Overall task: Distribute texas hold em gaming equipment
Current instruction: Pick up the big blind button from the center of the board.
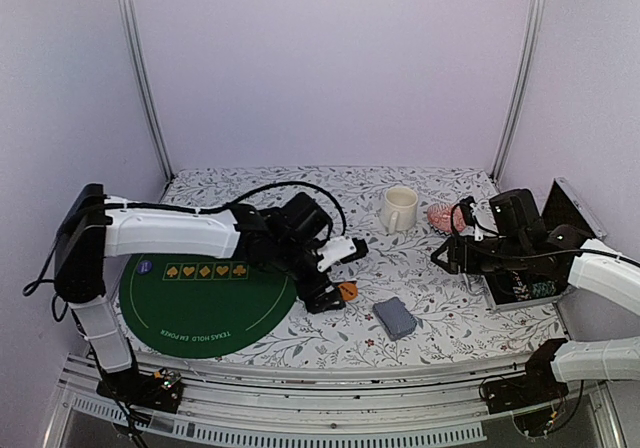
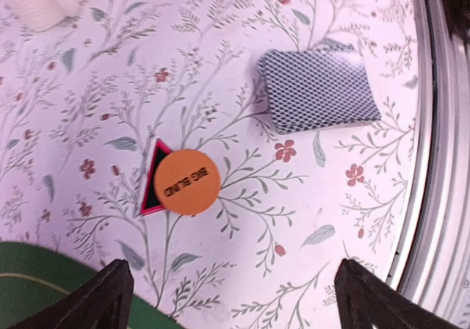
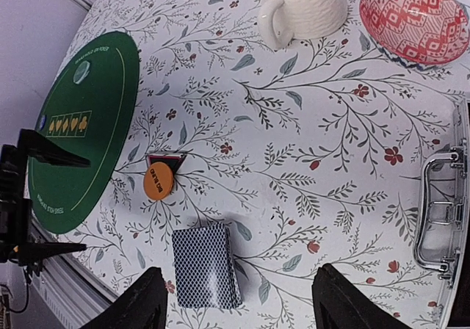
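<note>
An orange disc button (image 2: 188,181) marked BIG BLIND lies partly on a black-and-red triangular marker (image 2: 153,186) on the floral cloth, just right of the green mat. A grey-blue-backed deck of cards (image 2: 319,90) lies to the right of it. My left gripper (image 2: 235,307) is open and empty, hovering just above the cloth near the button (image 1: 347,291). My right gripper (image 3: 235,311) is open and empty, held high over the deck (image 3: 205,266). A clear disc (image 3: 82,70) lies on the green mat. The poker chips are in the open black case.
The round green Texas Hold'em mat (image 1: 205,308) covers the left front. A cream mug (image 1: 398,208) and a red-patterned dish (image 1: 440,216) stand at the back right. An open black case (image 1: 520,288) with a metal handle (image 3: 440,211) sits at the right edge.
</note>
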